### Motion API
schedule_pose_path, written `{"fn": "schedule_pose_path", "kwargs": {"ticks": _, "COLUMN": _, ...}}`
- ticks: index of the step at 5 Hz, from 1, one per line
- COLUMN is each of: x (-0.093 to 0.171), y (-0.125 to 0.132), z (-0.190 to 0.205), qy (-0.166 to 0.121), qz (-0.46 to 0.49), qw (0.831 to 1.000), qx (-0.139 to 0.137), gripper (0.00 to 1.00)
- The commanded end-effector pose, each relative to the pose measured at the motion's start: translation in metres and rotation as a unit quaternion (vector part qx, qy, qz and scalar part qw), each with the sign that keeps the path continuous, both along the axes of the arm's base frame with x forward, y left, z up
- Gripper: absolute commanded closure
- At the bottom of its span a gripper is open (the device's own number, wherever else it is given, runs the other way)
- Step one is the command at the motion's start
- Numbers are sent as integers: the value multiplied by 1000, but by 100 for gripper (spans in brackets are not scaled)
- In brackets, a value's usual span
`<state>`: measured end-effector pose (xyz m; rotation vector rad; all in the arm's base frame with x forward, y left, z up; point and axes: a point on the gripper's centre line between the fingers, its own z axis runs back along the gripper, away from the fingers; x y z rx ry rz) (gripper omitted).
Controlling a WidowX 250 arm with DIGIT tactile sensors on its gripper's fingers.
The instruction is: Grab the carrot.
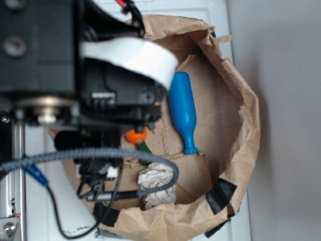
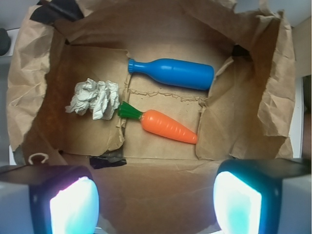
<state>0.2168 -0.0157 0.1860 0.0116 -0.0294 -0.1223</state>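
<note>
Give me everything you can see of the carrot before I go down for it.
The carrot is a glossy orange plastic-looking toy, tapered with faint ridges, with a dark green cone stem. It lies flat on the brown paper floor of the bag, free of the open gripper. In the wrist view its stem points left, meeting the crumpled white paper ball; the tip points right. The blue bottle lies apart beyond it. The exterior view shows only its stem end.

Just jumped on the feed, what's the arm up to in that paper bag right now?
The gripper hangs open above the brown paper bag, holding nothing. On the bag floor the carrot lies on its side, untouched, between the blue bottle-shaped toy and the near wall. Its green stem points at the crumpled white paper ball, which it touches or nearly touches. The grab has not happened yet.
</note>
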Motion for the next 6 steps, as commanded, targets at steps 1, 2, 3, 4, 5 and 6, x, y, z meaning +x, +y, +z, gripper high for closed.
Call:
{"fn": "schedule_pose_path", "kwargs": {"ticks": 1, "x": 6, "y": -1, "z": 13, "qy": -27, "qz": 0, "qw": 1000, "qx": 0, "gripper": 0}}
{"fn": "schedule_pose_path", "kwargs": {"ticks": 2, "x": 29, "y": 13, "z": -24, "qy": -35, "qz": -65, "qw": 997, "qx": -38, "gripper": 0}}
{"fn": "schedule_pose_path", "kwargs": {"ticks": 3, "x": 46, "y": 16, "z": -46, "qy": -27, "qz": -98, "qw": 993, "qx": -57, "gripper": 0}}
{"fn": "schedule_pose_path", "kwargs": {"ticks": 4, "x": 52, "y": 18, "z": -61, "qy": -28, "qz": -119, "qw": 991, "qx": -57, "gripper": 0}}
{"fn": "schedule_pose_path", "kwargs": {"ticks": 5, "x": 46, "y": 16, "z": -67, "qy": -39, "qz": -144, "qw": 988, "qx": -50, "gripper": 0}}
{"fn": "schedule_pose_path", "kwargs": {"ticks": 6, "x": 45, "y": 12, "z": -81, "qy": -41, "qz": -158, "qw": 986, "qx": -38, "gripper": 0}}
